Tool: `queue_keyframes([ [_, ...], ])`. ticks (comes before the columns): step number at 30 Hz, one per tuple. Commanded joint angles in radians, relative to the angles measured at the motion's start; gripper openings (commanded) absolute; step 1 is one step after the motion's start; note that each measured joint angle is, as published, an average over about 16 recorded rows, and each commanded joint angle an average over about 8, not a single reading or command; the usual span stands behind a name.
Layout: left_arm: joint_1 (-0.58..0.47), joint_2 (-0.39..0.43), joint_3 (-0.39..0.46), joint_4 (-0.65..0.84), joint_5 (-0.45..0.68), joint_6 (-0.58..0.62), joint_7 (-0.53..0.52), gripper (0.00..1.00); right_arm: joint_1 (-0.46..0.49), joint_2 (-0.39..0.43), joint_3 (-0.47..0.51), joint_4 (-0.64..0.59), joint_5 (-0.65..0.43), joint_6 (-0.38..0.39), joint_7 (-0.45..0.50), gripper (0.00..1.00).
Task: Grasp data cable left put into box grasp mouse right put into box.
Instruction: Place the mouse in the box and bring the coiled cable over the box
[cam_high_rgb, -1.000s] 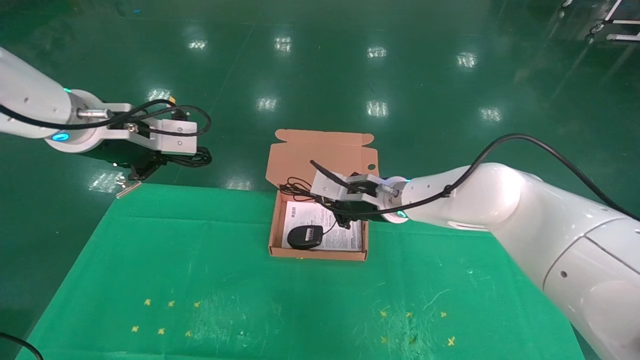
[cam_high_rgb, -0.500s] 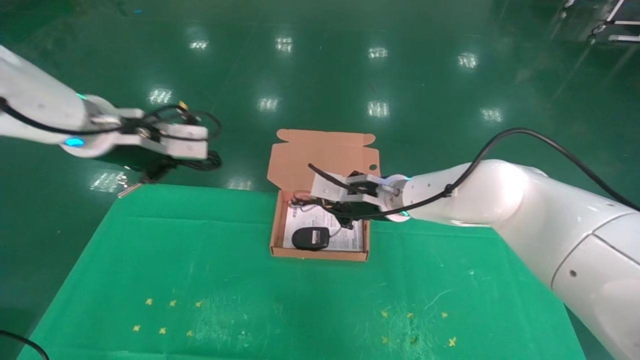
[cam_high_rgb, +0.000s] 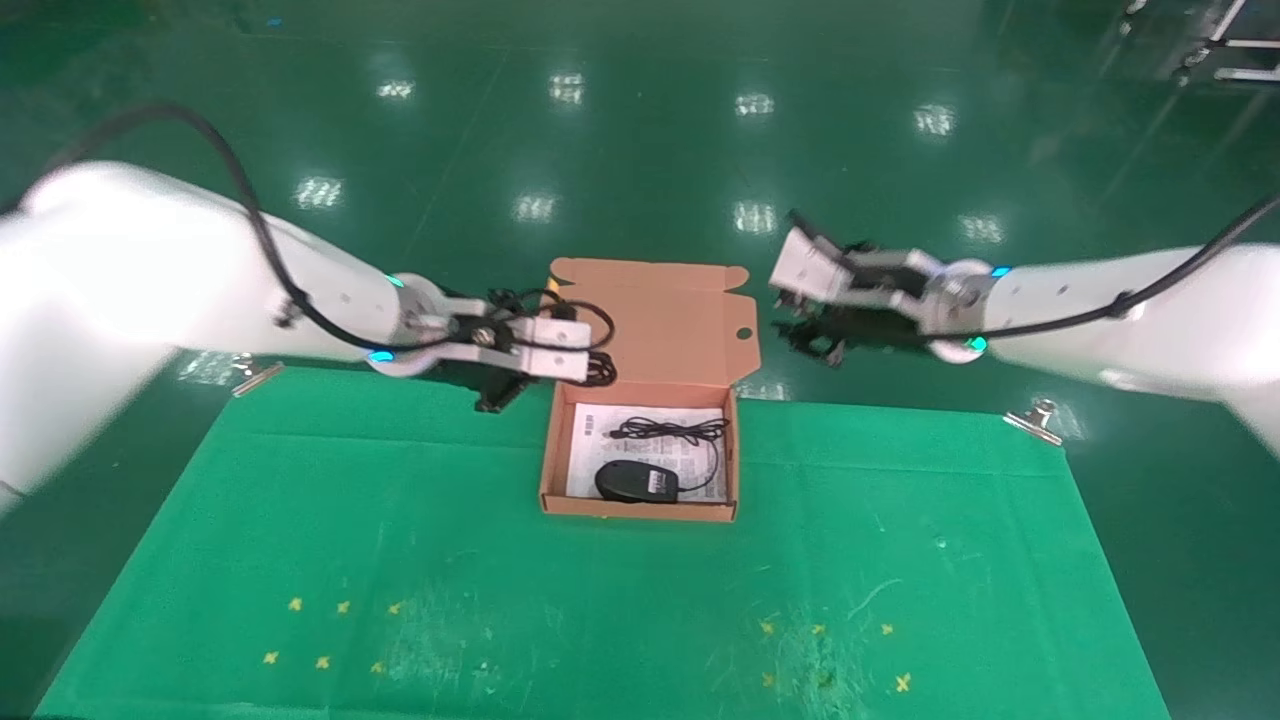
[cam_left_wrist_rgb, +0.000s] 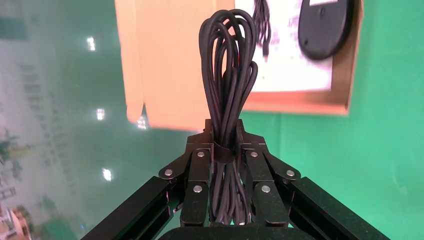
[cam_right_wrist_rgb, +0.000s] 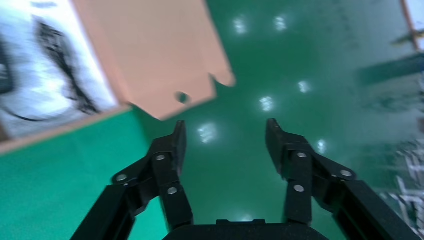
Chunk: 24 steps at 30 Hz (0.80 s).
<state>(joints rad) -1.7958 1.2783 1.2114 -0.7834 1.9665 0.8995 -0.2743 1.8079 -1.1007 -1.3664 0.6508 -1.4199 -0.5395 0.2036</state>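
Left gripper (cam_left_wrist_rgb: 224, 150) clamped on the cable (cam_left_wrist_rgb: 227, 75), its long loop pointing straight ahead toward the box (cam_high_rgb: 556, 440) just beyond and below, mouse (cam_high_rgb: 637, 482) already inside; right gripper (cam_right_wrist_rgb: 225, 137) spread empty, off past the lid.

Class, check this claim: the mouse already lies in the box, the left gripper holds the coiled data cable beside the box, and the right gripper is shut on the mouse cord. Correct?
Not quite. The right gripper is open and empty, as the right wrist view shows. The rest stands: the mouse lies in the box, and the left gripper holds the data cable beside it.
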Motion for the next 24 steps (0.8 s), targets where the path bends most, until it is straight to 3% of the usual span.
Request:
queue_keyframes([
  [1,0.029,0.054,-0.009,0.088,-0.029,-0.065,0.069,0.0,0.02,0.038,0.001,0.003,-0.011,0.012,0.012,1.0],
  [8,0.086,0.093,0.016,0.161,-0.161,-0.181,0.214,0.0,0.069,0.131,-0.014,0.073,-0.056,0.012,0.087,1.0],
  [19,0.119,0.096,0.122,0.126,-0.29,-0.255,0.241,0.0,0.117,0.214,-0.04,0.188,-0.124,-0.001,0.211,1.0],
  [20,0.119,0.096,0.127,0.123,-0.297,-0.258,0.241,0.03,0.119,0.217,-0.042,0.195,-0.128,-0.002,0.218,1.0],
  [24,0.118,0.096,0.14,0.115,-0.322,-0.268,0.24,0.53,0.122,0.228,-0.047,0.216,-0.139,-0.003,0.236,1.0],
])
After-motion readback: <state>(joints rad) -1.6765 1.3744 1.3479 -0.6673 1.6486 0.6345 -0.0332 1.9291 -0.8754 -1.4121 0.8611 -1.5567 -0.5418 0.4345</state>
